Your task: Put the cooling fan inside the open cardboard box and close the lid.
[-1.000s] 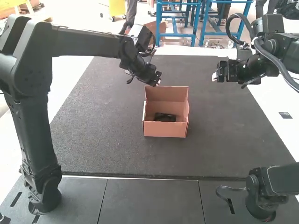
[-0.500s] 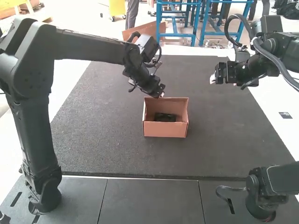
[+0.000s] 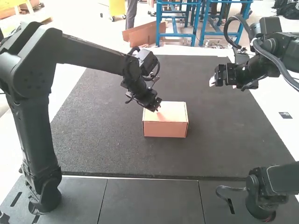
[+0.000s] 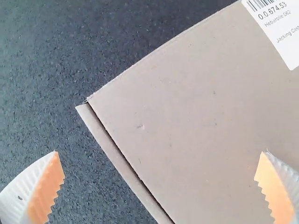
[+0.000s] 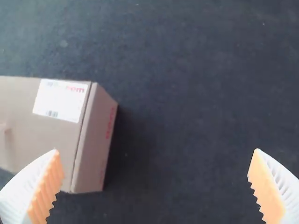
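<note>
The brown cardboard box (image 3: 166, 122) stands mid-mat with its lid (image 3: 169, 111) lying flat on top, so its inside is hidden. My left gripper (image 3: 153, 105) rests at the lid's far left corner, fingers spread wide. In the left wrist view the lid (image 4: 196, 126) with a white label (image 4: 275, 28) lies just under the open left gripper (image 4: 159, 191), whose orange pads (image 4: 44, 186) have nothing between them. My right gripper (image 3: 214, 78) hangs open above the mat, off to the box's far right. The right wrist view shows the box (image 5: 46, 135) beside the open right gripper (image 5: 154, 186).
The box stands on a black mat (image 3: 93, 135) with bare room on every side of it. A pale floor borders the mat left and right. A small black tag (image 3: 285, 115) lies on the floor at the right.
The lid stood upright with the black fan visible inside; my left gripper came down and toward the front, and the lid now lies flat over the box. The right arm barely shifted.
</note>
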